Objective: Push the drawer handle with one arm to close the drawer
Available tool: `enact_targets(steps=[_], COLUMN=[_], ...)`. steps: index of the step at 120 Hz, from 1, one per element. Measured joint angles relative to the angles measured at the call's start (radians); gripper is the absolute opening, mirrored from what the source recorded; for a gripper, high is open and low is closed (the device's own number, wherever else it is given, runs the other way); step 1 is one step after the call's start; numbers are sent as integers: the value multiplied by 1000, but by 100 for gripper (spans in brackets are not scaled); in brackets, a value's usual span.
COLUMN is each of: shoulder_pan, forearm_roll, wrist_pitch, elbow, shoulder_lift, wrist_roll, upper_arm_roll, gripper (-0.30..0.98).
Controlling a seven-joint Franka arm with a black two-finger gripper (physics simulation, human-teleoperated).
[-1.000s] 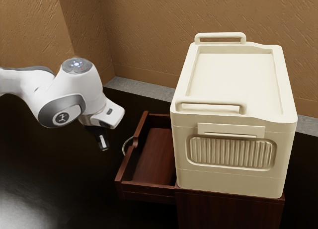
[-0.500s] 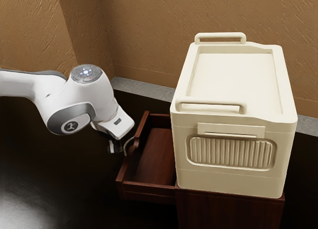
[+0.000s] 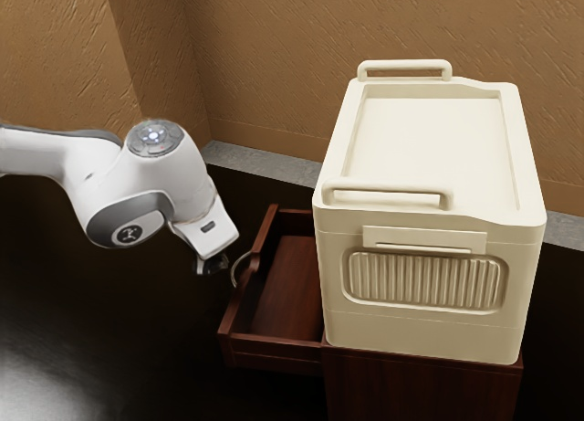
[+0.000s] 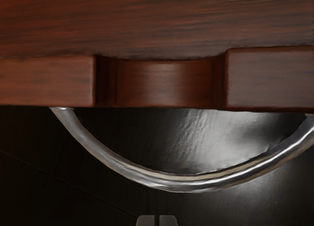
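Your drawer (image 3: pixel 274 358) is open, sticking out from the dark red cabinet (image 3: pixel 420 389) toward the exterior view's left. Its shiny, curved handle (image 4: pixel 191 182) is on the drawer's front, under a dip in the wood. Your gripper (image 3: pixel 214 267) is near the handle, out in front of it. Its two fingers (image 4: pixel 146 220) are closed together with nothing in them. A big cream box (image 3: pixel 429 337) sits on top of the cabinet. Brown, bumpy walls (image 3: pixel 274 37) stand behind it all.
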Motion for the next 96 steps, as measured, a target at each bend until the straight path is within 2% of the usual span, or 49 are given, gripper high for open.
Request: enact_targets(steps=[45,96], shoulder_pan=[-11,8], forearm_roll=[-4,-29], wrist_pitch=[75,88], elbow=[37,225], shoulder_lift=[79,249], wrist_roll=[106,126], upper_arm_roll=[-80,-202], gripper=[-10,-10])
